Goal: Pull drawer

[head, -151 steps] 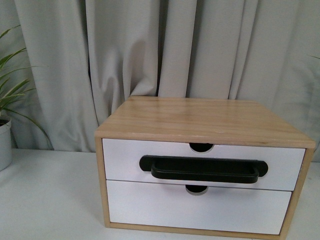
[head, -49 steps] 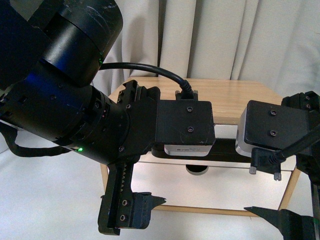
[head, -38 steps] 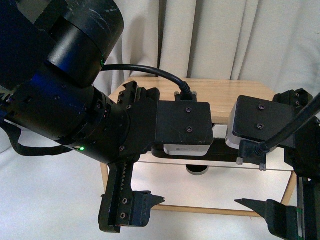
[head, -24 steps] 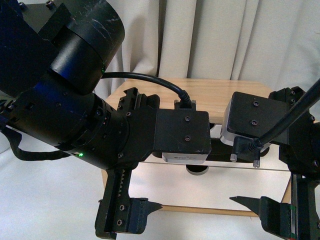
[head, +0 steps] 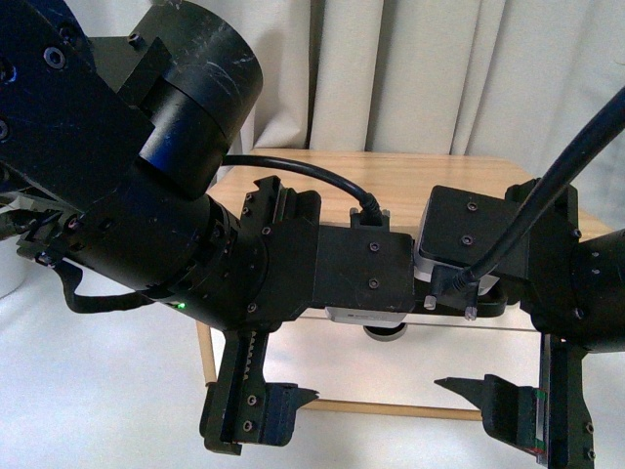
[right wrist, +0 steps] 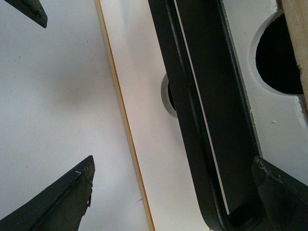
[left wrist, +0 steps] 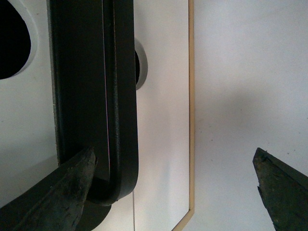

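Drawer [left wrist: 29, 110] first: it's the upper one in the wooden box [head: 449, 181], mid-frame in the front view and almost wholly hidden behind the two arms. Up close its white front shows, with the half-round notch [right wrist: 276, 53] in the top edge and the long black handle [left wrist: 96, 96] running across it.

Left gripper [left wrist: 174, 153] is spread wide. One finger [left wrist: 57, 197] sits right at the rounded end of the handle, overlapping it from the wrist camera's angle; whether it touches, I can't tell. The other finger [left wrist: 284, 187] hangs well off, over the table.

Right gripper [right wrist: 173, 161] is wide too. One finger [right wrist: 284, 192] is by the handle's opposite end, its partner [right wrist: 57, 202] out over the table. Neither gripper has anything clamped.

Under the handle is the plain lower front [head: 391, 376] with its own small notch [head: 386, 335]. A black cable [head: 303, 176] arcs across the upper middle of the front view. White table [head: 98, 391] lower left, grey curtain [head: 439, 68] across the top.
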Robot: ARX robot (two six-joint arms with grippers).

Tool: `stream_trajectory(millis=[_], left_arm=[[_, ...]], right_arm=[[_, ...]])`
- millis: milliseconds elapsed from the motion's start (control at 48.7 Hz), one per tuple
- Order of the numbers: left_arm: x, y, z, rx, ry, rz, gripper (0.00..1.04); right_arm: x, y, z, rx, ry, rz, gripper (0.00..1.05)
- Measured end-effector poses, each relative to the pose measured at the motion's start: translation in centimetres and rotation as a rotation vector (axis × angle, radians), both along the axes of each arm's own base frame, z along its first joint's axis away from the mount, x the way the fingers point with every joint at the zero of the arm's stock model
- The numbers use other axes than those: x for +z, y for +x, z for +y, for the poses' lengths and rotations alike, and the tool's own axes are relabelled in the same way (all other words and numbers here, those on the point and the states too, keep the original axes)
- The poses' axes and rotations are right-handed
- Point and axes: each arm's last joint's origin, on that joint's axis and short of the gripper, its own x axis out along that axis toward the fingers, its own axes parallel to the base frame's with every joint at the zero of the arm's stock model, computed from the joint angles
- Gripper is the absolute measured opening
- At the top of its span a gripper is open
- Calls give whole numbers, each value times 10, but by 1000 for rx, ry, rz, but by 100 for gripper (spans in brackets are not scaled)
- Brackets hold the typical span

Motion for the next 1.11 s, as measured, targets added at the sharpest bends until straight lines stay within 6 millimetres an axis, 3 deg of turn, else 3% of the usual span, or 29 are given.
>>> stream_trajectory(millis=[431, 821, 1108], left_arm=[[-4, 1, 0, -28, 43, -11, 98], [-5, -1, 1, -46, 69, 3, 98], [-3, -13, 7, -89, 127, 16, 98]], right_arm=[[-17, 7, 3, -13, 6, 43, 96], [-19, 6, 6, 19, -7, 86, 96], [-12, -7, 10, 81, -63, 123, 96]])
